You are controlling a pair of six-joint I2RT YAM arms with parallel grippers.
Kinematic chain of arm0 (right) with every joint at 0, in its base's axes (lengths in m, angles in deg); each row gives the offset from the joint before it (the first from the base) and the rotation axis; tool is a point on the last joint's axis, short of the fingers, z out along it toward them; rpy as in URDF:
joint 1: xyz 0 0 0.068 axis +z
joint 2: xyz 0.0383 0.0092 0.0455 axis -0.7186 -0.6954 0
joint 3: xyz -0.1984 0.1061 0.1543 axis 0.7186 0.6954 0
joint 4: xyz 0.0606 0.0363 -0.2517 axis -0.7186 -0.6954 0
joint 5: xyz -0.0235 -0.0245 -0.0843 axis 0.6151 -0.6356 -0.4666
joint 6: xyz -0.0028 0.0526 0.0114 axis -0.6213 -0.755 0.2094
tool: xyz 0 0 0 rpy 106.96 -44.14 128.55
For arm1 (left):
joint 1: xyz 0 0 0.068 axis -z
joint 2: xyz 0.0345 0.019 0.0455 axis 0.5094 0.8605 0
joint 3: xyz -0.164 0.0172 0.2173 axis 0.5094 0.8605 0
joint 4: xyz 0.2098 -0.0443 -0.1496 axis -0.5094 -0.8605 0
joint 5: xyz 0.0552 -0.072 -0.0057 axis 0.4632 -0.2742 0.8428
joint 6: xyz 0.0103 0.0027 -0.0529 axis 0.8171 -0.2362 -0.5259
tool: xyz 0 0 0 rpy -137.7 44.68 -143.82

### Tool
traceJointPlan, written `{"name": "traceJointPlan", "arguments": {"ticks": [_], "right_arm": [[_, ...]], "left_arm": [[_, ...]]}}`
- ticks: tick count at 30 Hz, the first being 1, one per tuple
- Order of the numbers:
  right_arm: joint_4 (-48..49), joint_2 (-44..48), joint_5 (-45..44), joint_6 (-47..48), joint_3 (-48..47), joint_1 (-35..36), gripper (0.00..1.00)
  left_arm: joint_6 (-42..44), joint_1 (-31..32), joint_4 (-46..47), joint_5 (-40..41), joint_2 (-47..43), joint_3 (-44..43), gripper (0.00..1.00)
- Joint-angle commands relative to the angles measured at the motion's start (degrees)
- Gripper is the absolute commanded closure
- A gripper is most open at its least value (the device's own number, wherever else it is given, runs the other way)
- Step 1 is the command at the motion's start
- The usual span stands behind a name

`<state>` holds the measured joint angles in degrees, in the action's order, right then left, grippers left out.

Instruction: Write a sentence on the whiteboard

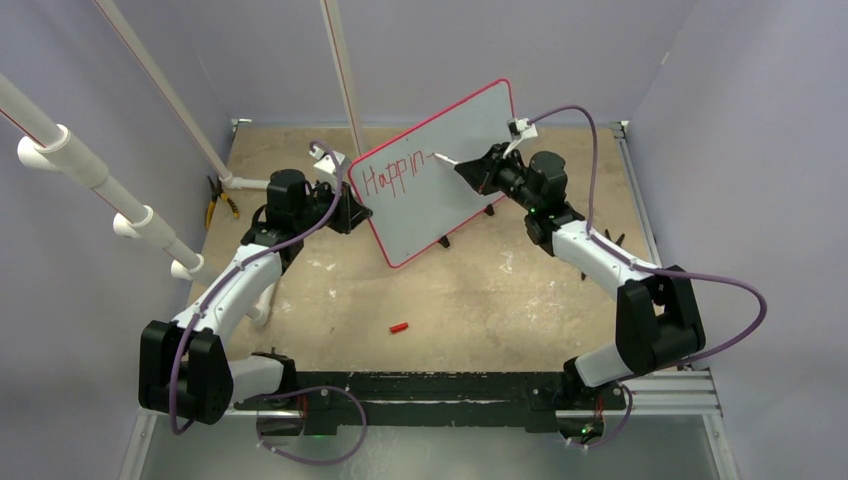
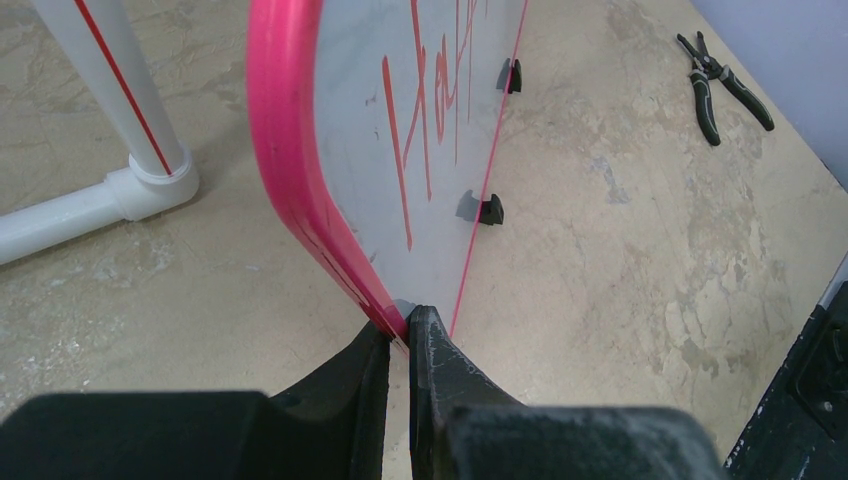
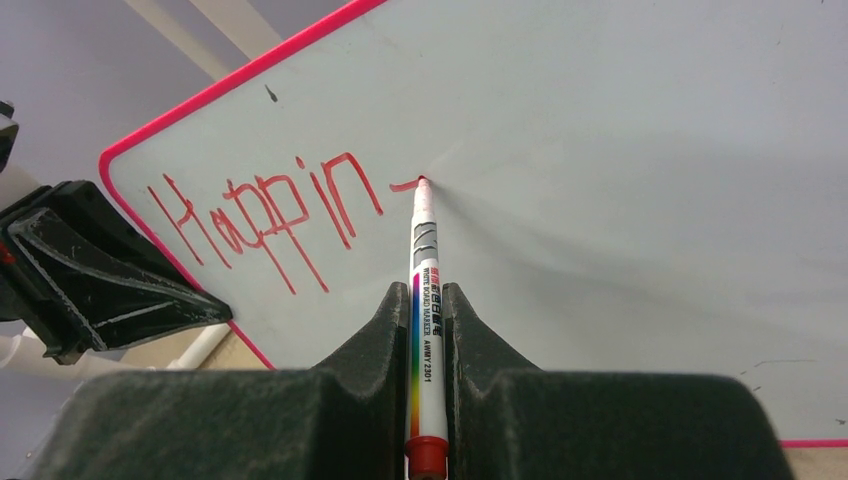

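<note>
Step in hand: writing, mid-word. The sentence [image 1: 395,177] reads "Happin" plus 1 short dash, upper left on the whiteboard [image 1: 450,190], which stands on edge at the far middle of the table [image 1: 480,290].

Right pincer [image 3: 428,290] pinches the marker [image 3: 427,255], tip touching the dash. Left pincer [image 2: 400,325] is clamped on the board's red rim partway down the left side.

Next move, by judgement: form the "e" with light, even pressure.

Around: red cap [image 1: 399,327] on the table, pliers [image 2: 720,85], white pipe [image 2: 130,110]. None obstructs the stroke.
</note>
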<state>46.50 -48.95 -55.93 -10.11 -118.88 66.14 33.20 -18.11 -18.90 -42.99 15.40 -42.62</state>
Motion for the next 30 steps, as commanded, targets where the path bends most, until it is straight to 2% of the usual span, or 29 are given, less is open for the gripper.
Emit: {"name": "traceJointPlan", "arguments": {"ticks": [1,13,30], "right_arm": [[3.6,-0.2,-0.1,0.0,-3.3,-0.3,1.0],[3.7,-2.2,3.5,1.6,-4.8,-0.3,1.0],[2.8,-0.4,4.5,2.2,2.0,-0.2,1.0]], "left_arm": [[2.0,0.9,1.4,-0.2,0.6,-1.2,1.0],[1.9,0.9,1.4,-0.4,0.7,-1.2,1.0],[1.8,1.0,1.4,-0.4,0.8,-1.2,1.0]]}}
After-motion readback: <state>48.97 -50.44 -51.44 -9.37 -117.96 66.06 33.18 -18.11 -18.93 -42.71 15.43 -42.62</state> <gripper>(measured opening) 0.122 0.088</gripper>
